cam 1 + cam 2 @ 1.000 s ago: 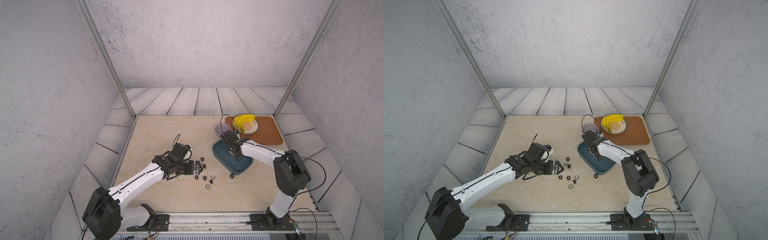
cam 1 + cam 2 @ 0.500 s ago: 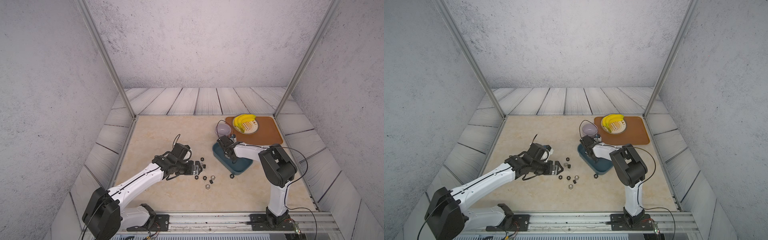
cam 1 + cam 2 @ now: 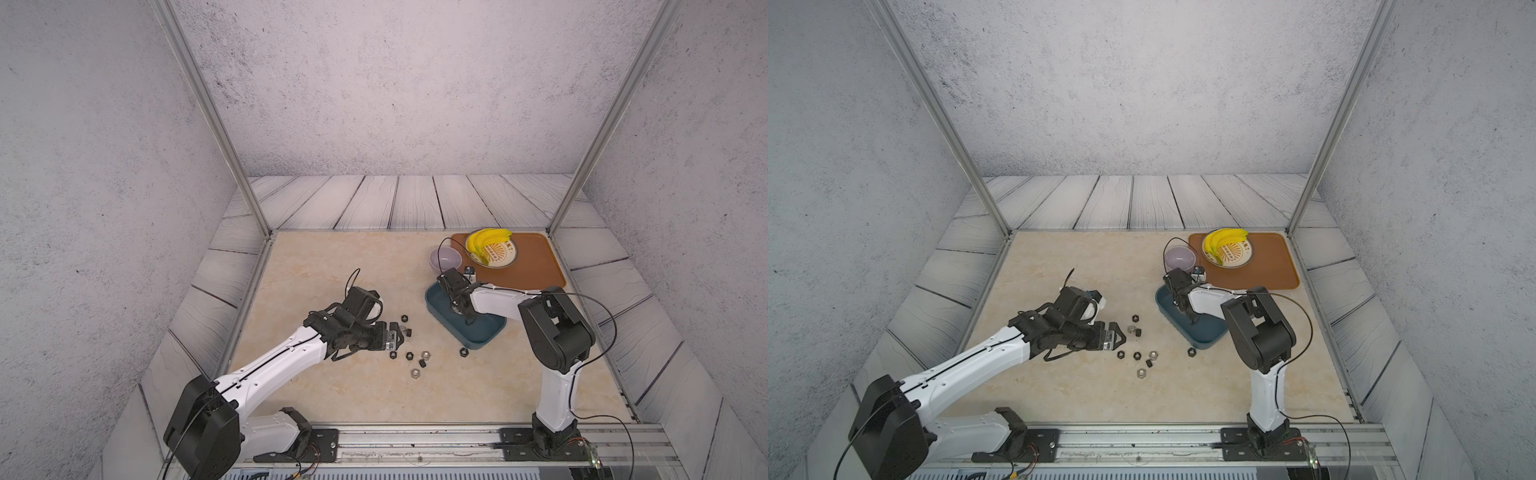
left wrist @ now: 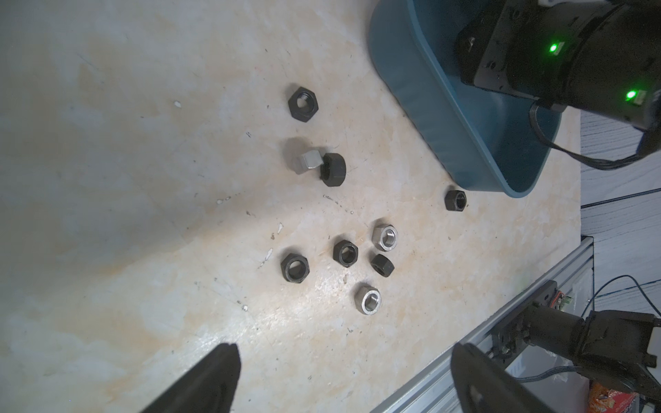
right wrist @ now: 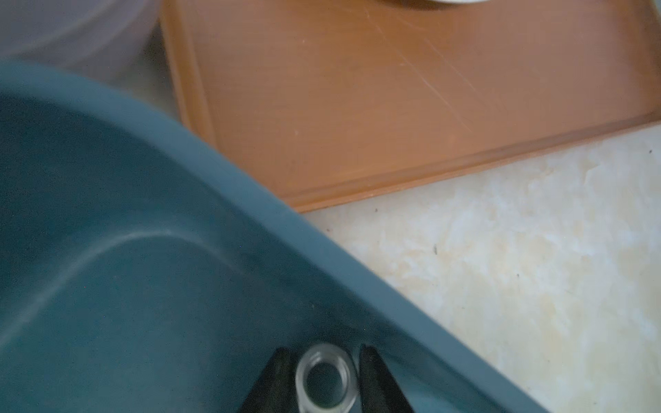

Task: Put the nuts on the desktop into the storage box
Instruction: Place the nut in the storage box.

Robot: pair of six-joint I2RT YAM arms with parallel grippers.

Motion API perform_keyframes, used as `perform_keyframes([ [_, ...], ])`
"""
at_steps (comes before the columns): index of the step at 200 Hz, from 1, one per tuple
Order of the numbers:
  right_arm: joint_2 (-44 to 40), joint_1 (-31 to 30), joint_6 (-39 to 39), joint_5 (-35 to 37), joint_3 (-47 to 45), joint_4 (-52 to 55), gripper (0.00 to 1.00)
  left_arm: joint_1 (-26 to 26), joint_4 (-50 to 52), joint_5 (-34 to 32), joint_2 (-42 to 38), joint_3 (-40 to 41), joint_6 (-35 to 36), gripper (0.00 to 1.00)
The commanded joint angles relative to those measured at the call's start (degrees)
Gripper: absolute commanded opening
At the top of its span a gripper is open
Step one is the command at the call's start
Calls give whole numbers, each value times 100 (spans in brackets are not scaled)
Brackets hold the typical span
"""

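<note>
In a top view the right end effector (image 3: 467, 319) reaches into the box (image 3: 490, 333). Left wrist: the left end effector (image 4: 343, 379) stays wide, with nine nuts (image 4: 345, 253) on the bench (image 4: 143, 178) ahead of it. Right wrist: its jaws have just eased narrowly apart around a silver nut (image 5: 323, 379), likely delivered.

high top views both overlooking desktop (image 3: 332, 270), wrist views close-up

Matt plastic storage box (image 4: 422, 100); seemingly metal nuts (image 4: 378, 234).

arm links (image 3: 274, 363) white | joints (image 3: 555, 332) black | cables (image 4: 551, 144) black | fingers (image 4: 211, 379) black
</note>
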State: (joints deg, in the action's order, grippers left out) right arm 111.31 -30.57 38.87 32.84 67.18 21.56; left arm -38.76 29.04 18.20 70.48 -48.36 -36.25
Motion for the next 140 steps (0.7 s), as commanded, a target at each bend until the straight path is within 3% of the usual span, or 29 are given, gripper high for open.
perform_keyframes([
  [1, -80, 17, 115, -290, 72, 304, 43, -16, 95, -84, -96, 56, 61, 98],
  [51, -538, 19, 121, -427, 109, 601, 45, -17, 141, -133, -83, 29, 39, 98],
  [77, -809, 16, 122, -536, 168, 822, 46, -17, 641, -794, 39, -157, -141, 98],
  [102, -1167, 16, 132, -788, 182, 1094, 46, -26, 890, -876, 235, -356, -131, 98],
  [140, -1650, 25, 297, -1647, 743, 2533, 48, -70, 844, -781, 270, -398, -97, 98],
])
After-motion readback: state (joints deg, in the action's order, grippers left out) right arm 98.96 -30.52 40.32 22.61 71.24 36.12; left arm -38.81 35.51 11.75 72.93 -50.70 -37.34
